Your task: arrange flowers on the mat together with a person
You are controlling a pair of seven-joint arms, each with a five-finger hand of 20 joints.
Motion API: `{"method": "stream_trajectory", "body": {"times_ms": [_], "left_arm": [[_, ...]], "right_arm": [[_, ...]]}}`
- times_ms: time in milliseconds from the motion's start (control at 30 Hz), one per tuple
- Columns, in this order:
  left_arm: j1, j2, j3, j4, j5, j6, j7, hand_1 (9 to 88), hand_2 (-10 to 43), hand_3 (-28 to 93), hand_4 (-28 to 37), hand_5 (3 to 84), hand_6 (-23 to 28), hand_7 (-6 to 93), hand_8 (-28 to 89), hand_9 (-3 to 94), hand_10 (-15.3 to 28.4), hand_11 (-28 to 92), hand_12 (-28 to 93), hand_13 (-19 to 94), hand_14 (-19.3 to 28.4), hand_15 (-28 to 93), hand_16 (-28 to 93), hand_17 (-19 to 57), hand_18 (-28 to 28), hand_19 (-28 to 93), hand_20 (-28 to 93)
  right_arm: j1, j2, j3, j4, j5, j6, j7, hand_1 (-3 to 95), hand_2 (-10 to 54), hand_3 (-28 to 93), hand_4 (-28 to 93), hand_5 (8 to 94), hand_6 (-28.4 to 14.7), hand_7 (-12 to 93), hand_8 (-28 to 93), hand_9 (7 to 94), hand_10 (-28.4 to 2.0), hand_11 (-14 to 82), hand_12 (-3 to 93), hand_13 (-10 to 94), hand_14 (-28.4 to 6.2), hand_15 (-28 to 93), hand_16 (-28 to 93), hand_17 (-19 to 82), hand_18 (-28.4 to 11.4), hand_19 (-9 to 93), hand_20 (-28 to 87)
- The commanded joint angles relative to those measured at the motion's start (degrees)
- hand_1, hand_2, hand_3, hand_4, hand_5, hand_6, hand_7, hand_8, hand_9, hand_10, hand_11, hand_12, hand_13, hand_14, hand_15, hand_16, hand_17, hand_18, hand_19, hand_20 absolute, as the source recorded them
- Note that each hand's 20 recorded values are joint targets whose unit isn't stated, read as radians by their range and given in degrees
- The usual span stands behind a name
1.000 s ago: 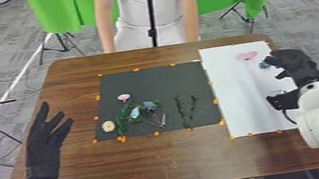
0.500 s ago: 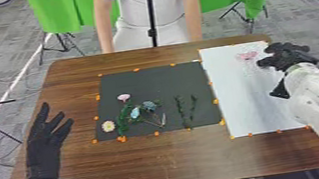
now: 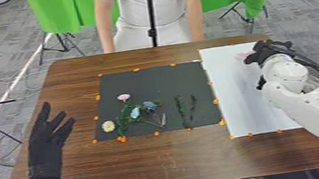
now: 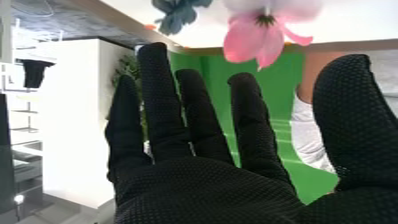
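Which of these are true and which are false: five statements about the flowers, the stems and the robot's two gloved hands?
1. The left hand in a black fabric glove is to the left of the dark rectangular mat. True.
2. The right hand in a matching glove is clenched into a fist. False: its fingers are extended.
3. The cream daisy-like flower lies near the dark mat's right edge. False: it lies near the left edge.
4. Two slim dark green stems lie side by side on the dark mat. True.
5. The right hand is above the dark mat. False: it is over the far part of the white rectangular mat.
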Motion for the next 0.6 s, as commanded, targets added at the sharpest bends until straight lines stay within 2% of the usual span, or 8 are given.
{"method": "stream_trajectory", "body": {"times_ms": [33, 167, 233, 500, 600], "left_arm": [[0.6, -0.41, -0.10, -0.34, 0.41, -0.54, -0.66, 21.4, 4.6, 77, -28.3, 25.9, -1.4, 11.6, -10, 30.3, 14.2, 14, 12, 25, 20.3, 31, -4, -8.9, 25.9, 51, 5], [0.5, -0.22, -0.20, -0.33, 0.43, -0.57, -0.49, 21.4, 4.6, 77, -28.3, 25.9, -1.4, 11.7, -10, 30.3, 14.2, 14, 12, 25, 20.2, 30, -4, -8.9, 25.9, 51, 5], [0.4, -0.28, -0.15, -0.29, 0.36, -0.62, -0.88, 21.4, 4.6, 77, -28.3, 25.9, -1.4, 11.6, -10, 30.3, 14.2, 14, 12, 25, 20.2, 30, -4, -8.9, 25.9, 51, 5], [-0.5, 0.11, 0.19, -0.07, 0.30, -0.89, -0.93, 21.6, 4.8, 77, -28.3, 25.9, -1.4, 11.7, -10, 30.3, 14.2, 14, 12, 25, 20.2, 30, -4, -8.9, 25.9, 51, 5], [-0.7, -0.04, 0.26, -0.04, 0.46, -1.09, -1.26, 21.6, 4.7, 77, -28.3, 25.8, -1.4, 11.7, -10, 30.3, 14.2, 14, 12, 25, 20.2, 30, -4, -8.9, 25.9, 51, 5]], "right_arm": [[-1.7, 2.1, 1.6, -0.4, -0.7, -2.0, 2.8, 26.0, 3.1, 68, -23, 36.0, 2.6, 14, -10, 38.6, -16.5, 12.3, 17.9, 37, -15.9, 48, 13, 5, -21.3, 52, 28], [-2.1, 2.2, 2.3, 0.0, 0.5, -2.4, 3.7, 26.3, 2.6, 68, -23, 36.6, 2.3, 14, -10, 39.4, -16.8, 12.5, 17.8, 38, -16.1, 48, 13, 5, -21.7, 53, 28], [-1.7, 2.2, 1.7, 0.4, 0.9, -2.7, 3.5, 26.4, 2.6, 68, -23, 36.9, 2.2, 14, -10, 39.5, -16.8, 12.4, 17.7, 38, -16.2, 48, 13, 5, -21.8, 53, 28], [-2.1, 0.8, 1.3, 1.5, 0.0, -8.8, 1.5, 27.6, 1.9, 69, -23, 36.3, 2.6, 14, -10, 39.4, -16.4, 12.5, 17.7, 38, -15.6, 48, 13, 4, -21.7, 53, 28], [-2.2, 0.7, 0.8, 1.7, 0.7, -8.5, 2.0, 27.8, 1.7, 69, -23, 35.2, 3.1, 14, -10, 38.6, -16.1, 12.3, 17.9, 38, -15.1, 48, 13, 3, -21.0, 52, 27]]}}
